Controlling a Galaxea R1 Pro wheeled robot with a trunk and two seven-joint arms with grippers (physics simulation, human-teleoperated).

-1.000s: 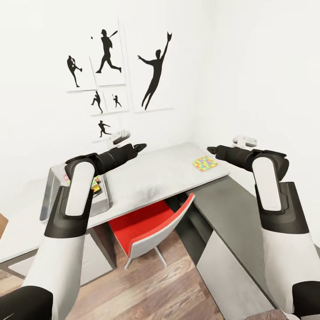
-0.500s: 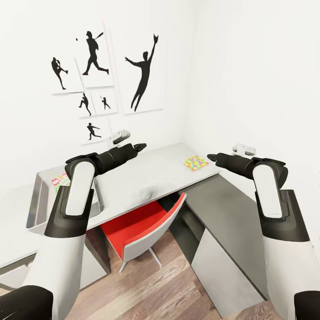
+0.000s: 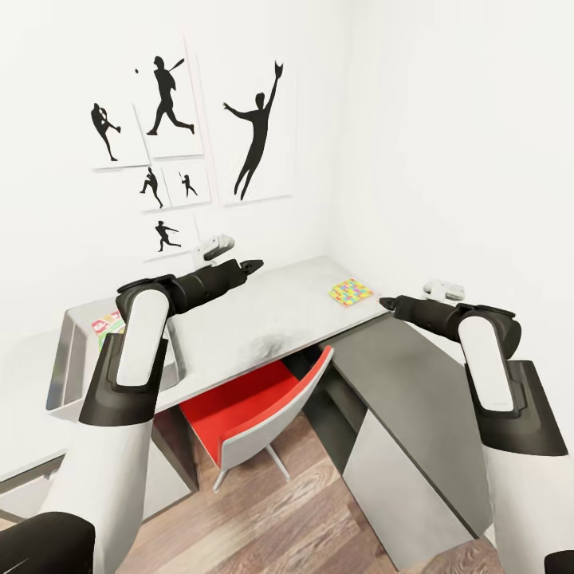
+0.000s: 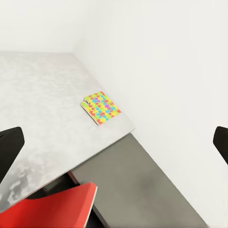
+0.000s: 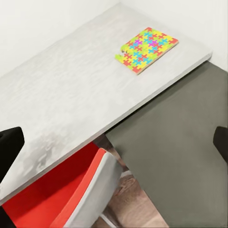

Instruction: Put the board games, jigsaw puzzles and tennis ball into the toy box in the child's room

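You had the jigsaw puzzle [image 3: 351,292] lying flat at the far right corner of the table [image 3: 263,319], close to the edge that meets the dark grey side panel [image 3: 414,383]. It was untouched and well apart from both arms.

The right gripper [image 3: 388,303] was the nearer one, hovering off the table edge over the panel. Its fingers sat at the two sides of the right wrist view with a wide gap, so it was spread and carrying nothing. The left gripper [image 3: 253,264] was over mid-table, likewise spread wide and empty.

The toy box [image 3: 62,367] sat at the table's left end, with a green and red printed box inside, partly hidden by the left forearm.

My read: the reach for the puzzle belonged to the right arm. The board is thin and flat, so a straight top pinch likely slips. You'd have done better nudging it past the table edge and clamping the overhang. The red chair [image 3: 263,406] looked clear of that path.
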